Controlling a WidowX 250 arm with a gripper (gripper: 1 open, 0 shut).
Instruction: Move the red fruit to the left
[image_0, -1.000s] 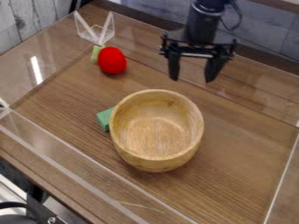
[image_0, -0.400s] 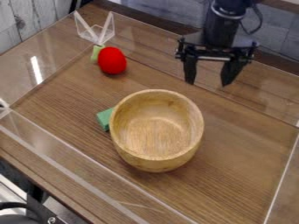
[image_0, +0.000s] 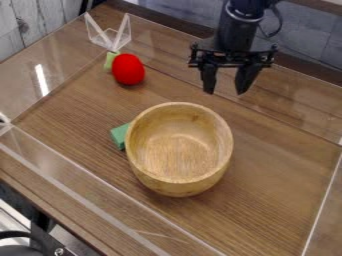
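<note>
The red fruit (image_0: 127, 68) is small, round and bright red, with a light-green leafy end pointing left. It rests on the wooden table at the back left. My gripper (image_0: 227, 82) hangs at the back right, well apart from the fruit and just beyond the wooden bowl (image_0: 179, 147). Its two dark fingers (image_0: 209, 76) point down with a narrow gap between them, and nothing is held there.
The large wooden bowl stands in the middle of the table. A flat green piece (image_0: 120, 134) pokes out from under its left side. Clear plastic walls (image_0: 40, 75) ring the table, and a clear plastic folded item (image_0: 107, 32) stands at the back left.
The gripper swung right and then came back left to the back of the bowl. Its fingers have drawn closer together. The fruit and bowl have not moved.
</note>
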